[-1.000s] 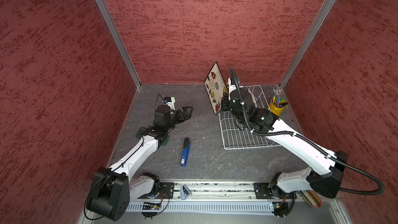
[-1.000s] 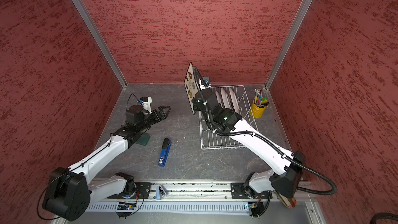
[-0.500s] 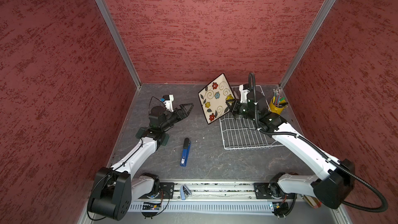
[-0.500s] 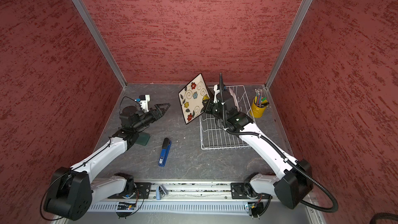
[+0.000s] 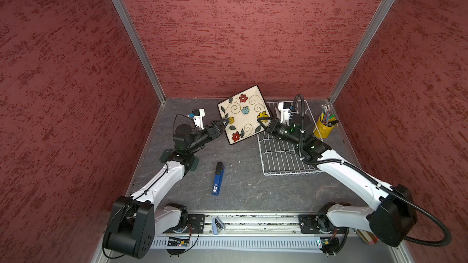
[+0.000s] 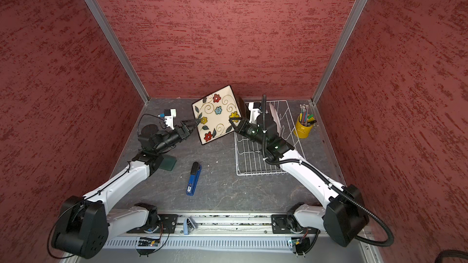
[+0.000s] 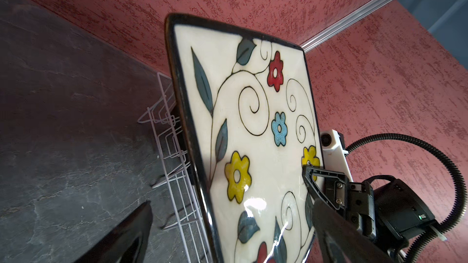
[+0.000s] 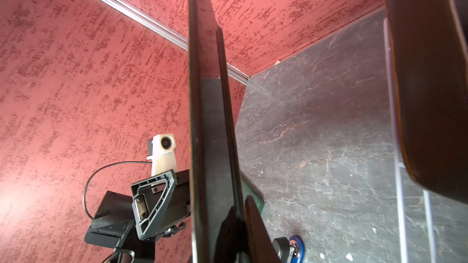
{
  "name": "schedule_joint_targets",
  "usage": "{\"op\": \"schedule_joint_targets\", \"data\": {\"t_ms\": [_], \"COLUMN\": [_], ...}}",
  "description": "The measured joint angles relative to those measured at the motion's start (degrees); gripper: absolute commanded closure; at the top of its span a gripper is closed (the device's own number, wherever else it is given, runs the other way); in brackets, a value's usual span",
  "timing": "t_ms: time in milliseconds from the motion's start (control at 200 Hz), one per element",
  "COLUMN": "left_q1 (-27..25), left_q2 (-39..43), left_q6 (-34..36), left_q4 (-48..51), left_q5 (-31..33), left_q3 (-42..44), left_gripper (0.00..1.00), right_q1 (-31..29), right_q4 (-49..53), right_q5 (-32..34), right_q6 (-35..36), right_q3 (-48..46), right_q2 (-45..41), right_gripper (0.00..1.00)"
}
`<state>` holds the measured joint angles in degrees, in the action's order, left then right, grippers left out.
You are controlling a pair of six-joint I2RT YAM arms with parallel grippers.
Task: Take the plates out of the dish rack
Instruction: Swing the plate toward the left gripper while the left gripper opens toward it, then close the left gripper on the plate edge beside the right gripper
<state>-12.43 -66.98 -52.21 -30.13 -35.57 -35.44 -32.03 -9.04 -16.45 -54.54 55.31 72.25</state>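
One square plate (image 5: 243,115) hangs clear of rack (image 5: 278,163) near counter's (image 5: 240,185) back edge, pinched by right fingers (image 5: 264,124), left fingers (image 5: 219,122) spread astride its rim; other plates (image 8: 430,84) left racked.

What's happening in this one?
The right gripper is shut on one edge of a square flowered plate, holding it tilted in the air beside the dish rack. The left gripper is open, its fingers either side of the opposite edge. It looks like a handover. Another dark-backed plate stands in the rack.
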Motion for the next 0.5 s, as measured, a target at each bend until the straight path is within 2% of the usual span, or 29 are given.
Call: {"op": "schedule_joint_targets", "data": {"t_ms": [376, 496], "left_q1": [0.42, 0.59], "left_q2": [-3.63, -3.89], "left_q6": [-3.48, -3.85], "left_q4": [-3.96, -4.55], "left_q5": [-3.41, -4.22], "left_q3": [-1.01, -2.58], "left_gripper": [0.18, 0.26], "right_q1": [1.05, 1.53], "right_q4": [-3.67, -4.04], "right_q5": [-0.98, -1.66], "right_q6": [-2.51, -3.02], "right_q3": [-1.55, -1.75], "right_q2": [0.0, 0.0], "right_gripper": [1.0, 1.0]}}
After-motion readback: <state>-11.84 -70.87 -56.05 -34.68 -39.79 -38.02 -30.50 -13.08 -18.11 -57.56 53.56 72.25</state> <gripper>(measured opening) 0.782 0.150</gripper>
